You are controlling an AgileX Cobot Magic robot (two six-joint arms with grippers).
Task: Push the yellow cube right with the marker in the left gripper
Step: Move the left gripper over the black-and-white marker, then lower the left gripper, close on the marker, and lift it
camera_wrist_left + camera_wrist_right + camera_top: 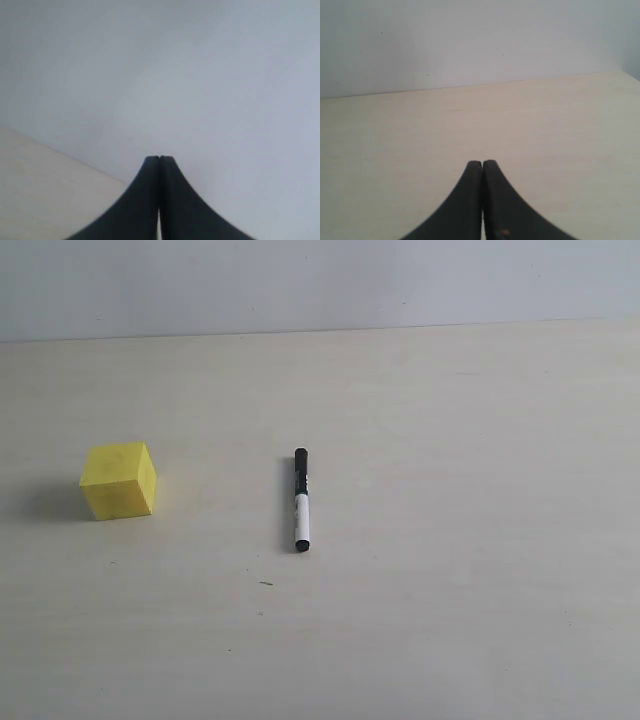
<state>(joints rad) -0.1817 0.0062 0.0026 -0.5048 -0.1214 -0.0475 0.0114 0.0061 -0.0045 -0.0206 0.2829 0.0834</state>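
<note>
Yellow cube (118, 480) sits near the left edge of the bench (450, 620), with nothing touching it. Well apart to its right, mid-bench, the marker (301, 500) lies flat, black cap toward the far edge, and no gripper holds it. Left gripper (159, 159): jaws pressed together on nothing, pointing mostly at the wall (200, 75). Right gripper (482, 164): same, tips together and empty, over bare bench. By my read nothing's done yet: pickup and push both remain.

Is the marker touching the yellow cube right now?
Apart. The exterior view shows the marker lying right of the yellow cube, with a stretch of bare table between them.
</note>
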